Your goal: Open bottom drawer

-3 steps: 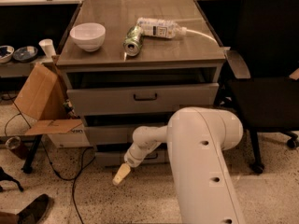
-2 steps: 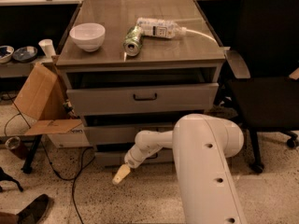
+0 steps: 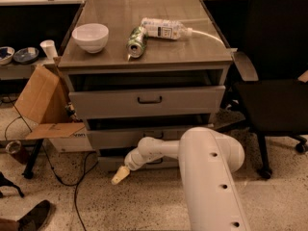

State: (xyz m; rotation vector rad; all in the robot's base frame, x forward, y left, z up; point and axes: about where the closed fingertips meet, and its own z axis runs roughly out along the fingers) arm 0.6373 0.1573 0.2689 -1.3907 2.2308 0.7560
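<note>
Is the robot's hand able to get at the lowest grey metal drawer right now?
Probably yes: the hand hangs just in front of the lowest grey metal drawer, nothing between them, though the arm hides part of its handle.

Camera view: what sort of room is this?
Probably an office or lab: grey drawer cabinet, black office chair, cardboard box beside it. The gripper hangs low before the bottom drawer.
</note>
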